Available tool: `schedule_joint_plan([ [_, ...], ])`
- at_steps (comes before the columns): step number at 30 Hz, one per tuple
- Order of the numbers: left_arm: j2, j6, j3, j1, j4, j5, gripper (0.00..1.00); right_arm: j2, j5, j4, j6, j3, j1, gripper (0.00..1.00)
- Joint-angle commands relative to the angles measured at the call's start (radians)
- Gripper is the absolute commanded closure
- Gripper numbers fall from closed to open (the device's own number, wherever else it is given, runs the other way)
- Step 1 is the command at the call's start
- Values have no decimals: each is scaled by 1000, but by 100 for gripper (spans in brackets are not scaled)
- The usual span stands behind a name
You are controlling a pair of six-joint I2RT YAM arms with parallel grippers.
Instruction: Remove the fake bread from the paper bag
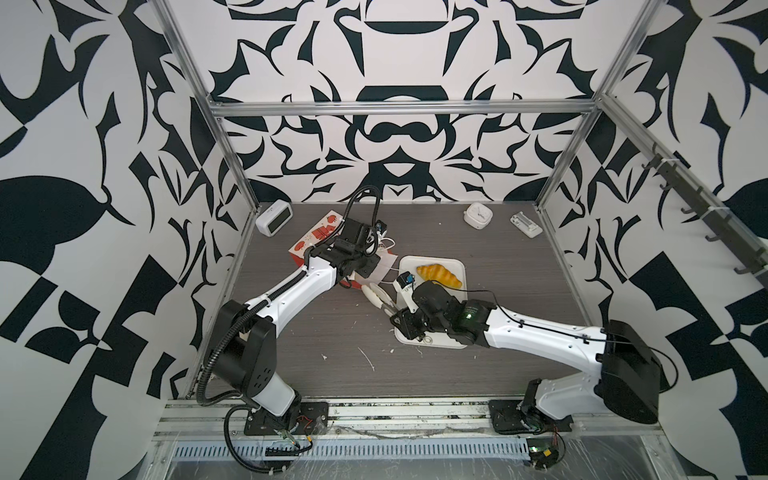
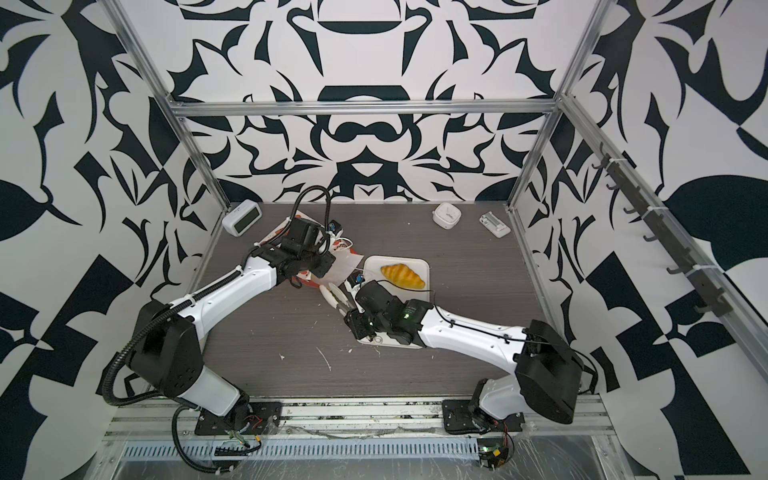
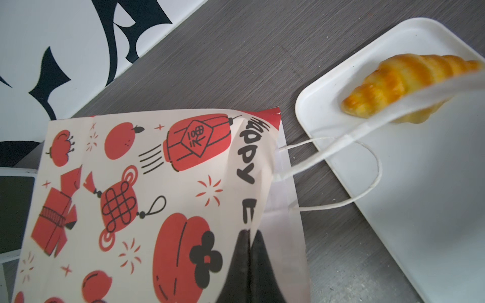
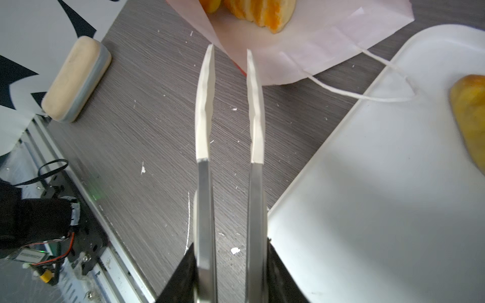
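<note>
Left jaws [image 3: 248, 251]: clenched on the paper bag [image 3: 136, 189], apparently pinning its mouth agape.
Right jaws [image 4: 229, 52]: parted, empty, aimed at that mouth.
Ridged bun [image 4: 258, 11]: inside the bag.
Croissant [image 1: 439, 275]: already on the white tray [image 1: 455, 266], on the bench.

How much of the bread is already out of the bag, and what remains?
Done: one croissant lies on the white tray.
In hand: the left gripper is shut on the paper bag; the right gripper points its tongs at the bag's mouth, holding no bread.
Left: at least one ridged bun is inside.
</note>
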Motion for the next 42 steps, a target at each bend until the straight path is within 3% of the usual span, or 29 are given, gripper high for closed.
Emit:
schedule_joint_plan([
  [1,-39,6,-20,2,-16,-20,96,9,18,48,-19,47,-6,62],
  [13,-31,11,-25,2,-14,-41,96,-59,46,71,-18,4,-38,63],
  [25,-34,11,-42,-4,7,-52,96,154,-82,171,-5,87,-27,65],
  [31,-56,29,-85,-19,75,-103,96,179,-73,183,8,117,32,65],
  [42,-164,21,-205,-30,175,-52,97,228,-80,206,43,154,76,65],
])
